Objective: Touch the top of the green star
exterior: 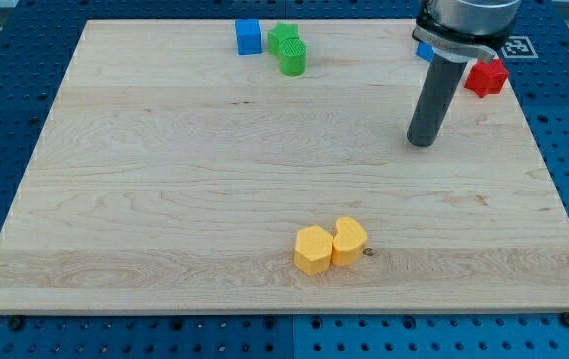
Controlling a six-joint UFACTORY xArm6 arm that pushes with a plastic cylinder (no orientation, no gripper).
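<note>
The green star (283,38) lies near the view's top, just left of centre, touching a green cylinder-like block (292,59) below it. A blue cube (249,37) sits just to the star's left. My tip (422,142) rests on the board at the view's right, far to the right of and below the green star, with open wood between them.
A red block (486,77) lies at the view's upper right beside the rod. A blue block (425,50) is partly hidden behind the rod. Two yellow blocks (313,249) (348,240) touch each other near the view's bottom centre. The wooden board (164,199) ends in blue pegboard.
</note>
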